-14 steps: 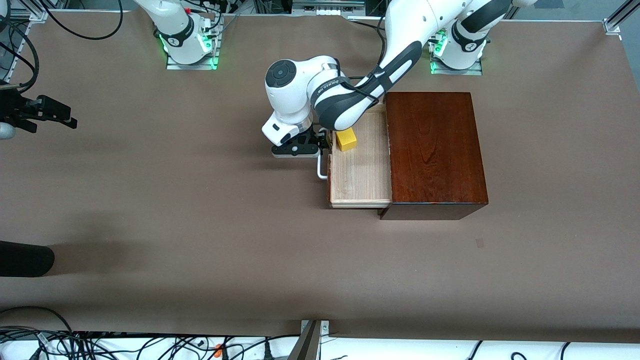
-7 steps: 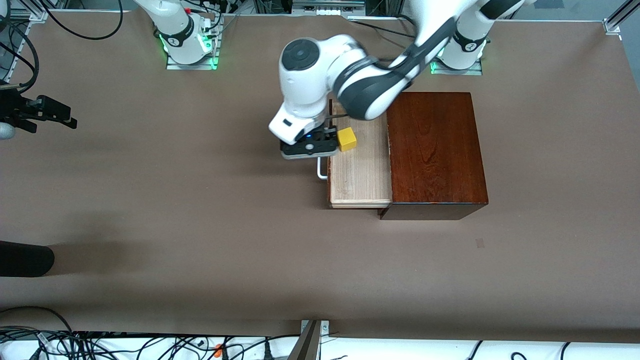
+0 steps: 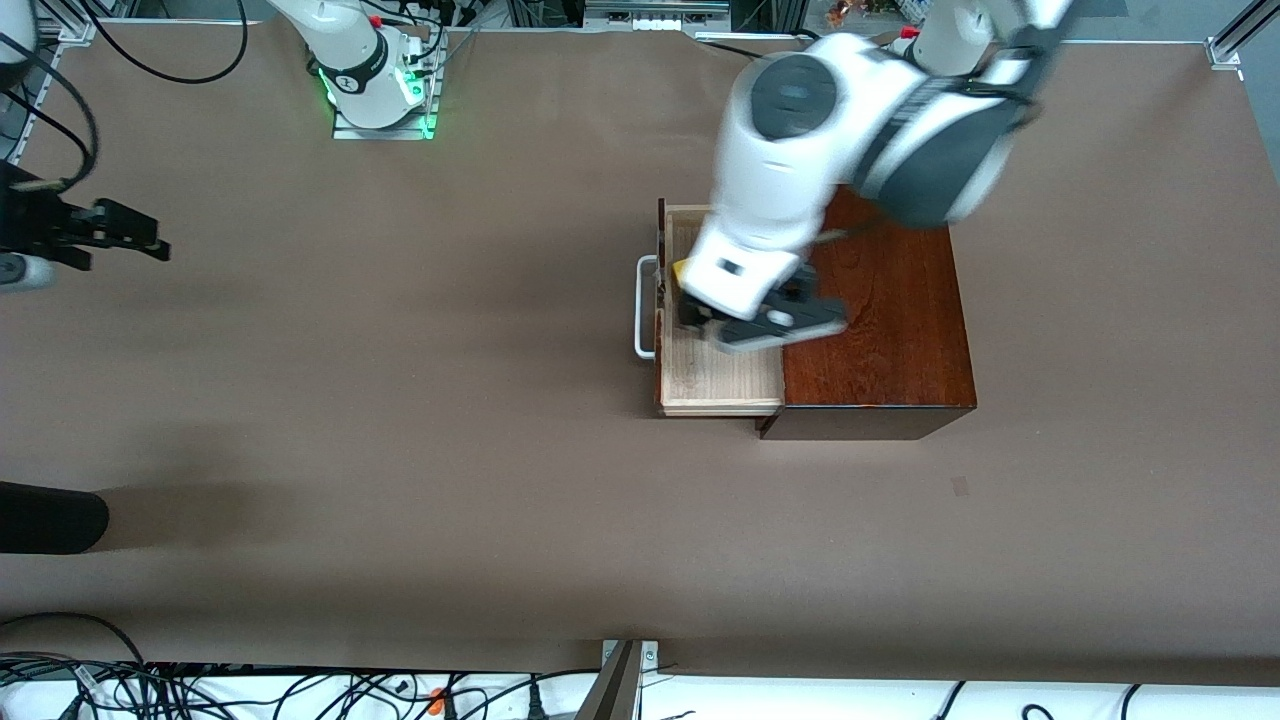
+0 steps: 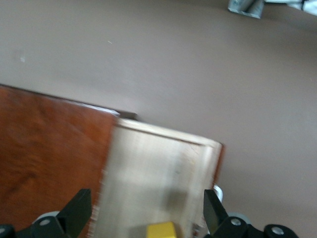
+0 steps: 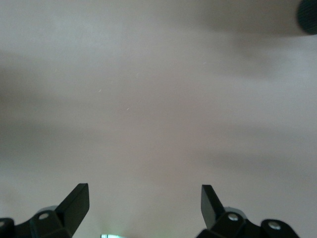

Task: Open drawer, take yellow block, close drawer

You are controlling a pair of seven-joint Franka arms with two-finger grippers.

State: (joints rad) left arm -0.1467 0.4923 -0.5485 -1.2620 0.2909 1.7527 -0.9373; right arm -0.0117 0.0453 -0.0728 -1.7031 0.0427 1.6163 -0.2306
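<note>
Two Franka arms at a brown table. Glossy dark reddish-brown wooden box sits toward the left arm's end of the table. Its drawer, a pale light-wood tray with a dark front and white bar handle, is pulled out toward the right arm's end. Left arm reaches over box and drawer; left gripper hangs over the open tray, fingers spread apart with nothing between them. Small bright yellow cube block lies in the drawer beside the dark front, mostly hidden under the left wrist in the front view, so only a sliver shows there; the left wrist view shows it on the pale floor between the open fingers, probably not touched by either. Right arm has begun to move; right gripper is over bare table at the right arm's end, well apart from the box, fingers released and empty.
</note>
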